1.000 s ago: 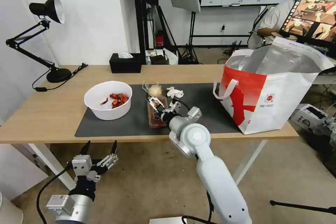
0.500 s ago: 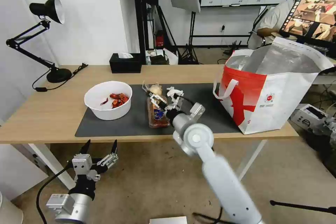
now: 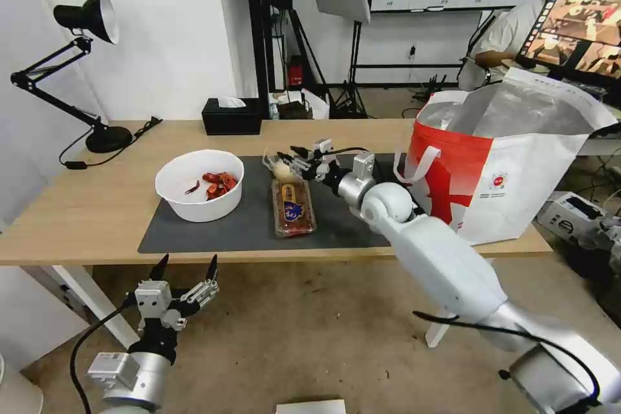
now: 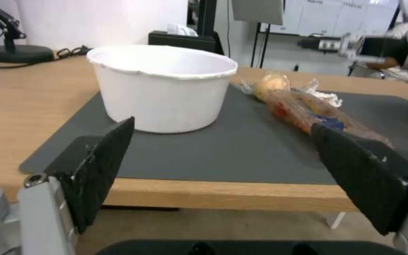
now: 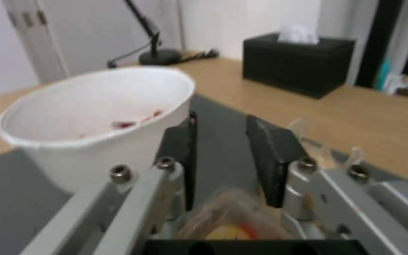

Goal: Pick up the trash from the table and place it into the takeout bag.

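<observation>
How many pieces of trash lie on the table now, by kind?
White bowl: 1
Clear plastic tray: 1
Knotted clear bag: 1
Crumpled tissue: 1
Total: 4

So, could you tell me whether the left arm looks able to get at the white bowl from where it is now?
Probably yes. The left claw is held open in front of the table edge, above the table top, and the bowl sits near that side with bare mat in front of it. The arm would have to reach forward.
</observation>
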Robot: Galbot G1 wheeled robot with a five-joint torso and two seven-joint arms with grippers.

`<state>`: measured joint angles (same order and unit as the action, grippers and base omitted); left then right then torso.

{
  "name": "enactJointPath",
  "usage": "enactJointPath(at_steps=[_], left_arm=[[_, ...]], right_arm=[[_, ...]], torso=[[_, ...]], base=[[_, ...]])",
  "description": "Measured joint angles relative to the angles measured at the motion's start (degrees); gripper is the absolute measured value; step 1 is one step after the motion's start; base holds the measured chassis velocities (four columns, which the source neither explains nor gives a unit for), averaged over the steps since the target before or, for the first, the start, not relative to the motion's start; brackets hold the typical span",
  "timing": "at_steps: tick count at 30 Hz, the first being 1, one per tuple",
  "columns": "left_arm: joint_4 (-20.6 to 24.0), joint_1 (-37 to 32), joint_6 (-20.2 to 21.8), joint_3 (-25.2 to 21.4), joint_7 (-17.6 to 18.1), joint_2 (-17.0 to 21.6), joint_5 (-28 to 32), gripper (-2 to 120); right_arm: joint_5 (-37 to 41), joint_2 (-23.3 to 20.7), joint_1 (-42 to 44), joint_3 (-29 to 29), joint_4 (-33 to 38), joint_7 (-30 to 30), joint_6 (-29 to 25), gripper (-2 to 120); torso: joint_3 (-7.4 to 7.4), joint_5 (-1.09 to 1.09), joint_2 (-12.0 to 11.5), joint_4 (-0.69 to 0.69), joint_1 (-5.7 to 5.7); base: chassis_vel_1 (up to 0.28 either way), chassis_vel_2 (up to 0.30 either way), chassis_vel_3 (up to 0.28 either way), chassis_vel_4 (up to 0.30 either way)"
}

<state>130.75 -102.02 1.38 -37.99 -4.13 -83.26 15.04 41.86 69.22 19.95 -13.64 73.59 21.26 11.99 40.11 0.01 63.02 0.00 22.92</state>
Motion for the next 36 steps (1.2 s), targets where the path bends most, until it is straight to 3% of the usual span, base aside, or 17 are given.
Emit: enactJointPath(at_steps=[6,13,19,21,25,28,31,33,34,36], left_arm=[[-0.19,0.36,0.86,-0.3,-0.42,0.42,3.24,100],[0.32,1.56,5.46,-0.34,-2.32,1.12,8.56,100],[0.48,3.13,8.76,-0.16,-2.7,4.86,15.07,100],[0.31,4.95,11.48,-0.81,-2.71,8.65,20.5,100],[0.39,6.95,15.81,-1.59,-1.98,12.37,25.91,100],[0.73,11.09,22.6,-1.67,2.47,17.55,36.61,100],[0.36,12.79,23.73,-1.45,3.89,19.04,41.08,100],[-1.82,16.39,25.18,-1.39,5.54,22.43,51.24,100],[-1.82,16.39,25.18,-1.39,5.54,22.43,51.24,100],[-4.05,19.63,27.01,-1.46,6.96,26.03,60.68,100]], right_arm=[[-1.46,1.21,-2.28,-2.46,-5.41,3.06,1.58,1],[-1.49,1.85,-2.75,-4.07,-7.13,2.34,2.3,0],[-1.46,2.02,-2.78,-4.5,-7.61,1.32,2.77,0],[-1.39,1.71,-2.67,-4.57,-7.57,0.97,2.98,0],[-1.2,1.38,-2.61,-4.61,-7.31,0.58,3.33,0],[-1.03,1.07,-2.55,-4.76,-7.04,0.34,3.63,0],[-1.01,1.05,-2.55,-4.82,-6.98,0.34,3.72,0],[-0.99,0.98,-2.52,-4.83,-6.71,0.14,3.88,0],[-0.99,0.98,-2.52,-4.83,-6.71,0.14,3.88,0],[-0.86,0.88,-2.5,-4.85,-6.34,0.06,4.21,0]], torso=[[0.0,-0.01,0.0,0.0,0.0],[-0.01,-0.01,0.0,0.0,0.0],[0.0,-0.02,0.0,0.01,0.0],[0.0,-0.01,0.0,0.0,0.0],[0.0,-0.02,0.0,0.0,0.0],[0.0,-0.01,0.0,-0.01,0.0],[0.0,-0.01,0.0,0.0,0.0],[0.0,-0.03,0.0,-0.01,0.0],[0.0,-0.03,0.0,-0.01,0.0],[0.0,-0.02,0.0,0.0,0.0]], base=[[0.0,0.0,0.0,0.0],[0.0,0.0,0.0,0.0],[0.0,0.0,0.0,0.0],[0.0,0.0,0.0,0.0],[0.0,0.0,0.0,0.0],[0.0,0.0,0.0,0.0],[0.0,0.0,0.0,0.0],[0.0,0.0,0.0,0.0],[0.0,0.0,0.0,0.0],[0.0,0.0,0.0,0.0]])
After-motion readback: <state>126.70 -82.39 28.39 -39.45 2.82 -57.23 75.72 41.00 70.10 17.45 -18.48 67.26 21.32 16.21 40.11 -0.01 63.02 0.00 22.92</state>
